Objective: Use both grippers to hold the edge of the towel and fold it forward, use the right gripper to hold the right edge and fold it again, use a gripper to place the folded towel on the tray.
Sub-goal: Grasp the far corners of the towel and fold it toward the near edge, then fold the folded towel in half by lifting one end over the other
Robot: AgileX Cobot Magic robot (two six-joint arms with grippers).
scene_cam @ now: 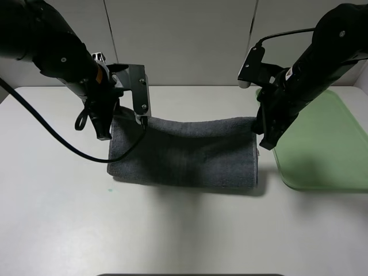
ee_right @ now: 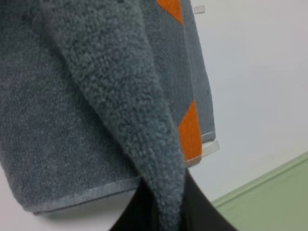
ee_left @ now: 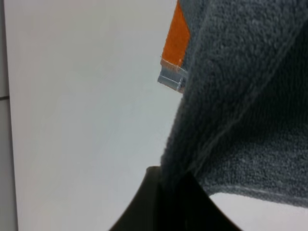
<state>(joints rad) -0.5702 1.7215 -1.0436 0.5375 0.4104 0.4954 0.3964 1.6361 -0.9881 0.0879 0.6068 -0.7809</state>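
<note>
Right gripper [ee_right: 166,211] black, jaws clamped on a raised ridge of grey towel [ee_right: 72,120]. Orange stripes [ee_right: 190,132] show by the hem (other face turned out). White table [ee_right: 260,72] beyond; pale green tray [ee_right: 274,202] corner near.

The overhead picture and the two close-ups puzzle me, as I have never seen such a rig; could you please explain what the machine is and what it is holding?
This is a robot with two black arms, each ending in a gripper. The wide picture comes from a camera mounted high above a white table. The two close-ups come from cameras on the arms' wrists, looking past the jaws. On the table lies a dark grey towel, and on the robot's right a pale green tray. The left gripper and the right gripper are each shut on a corner of the towel, lifting one long edge, which sags between them. The orange stripe in the close-ups is the towel's other face.
</note>
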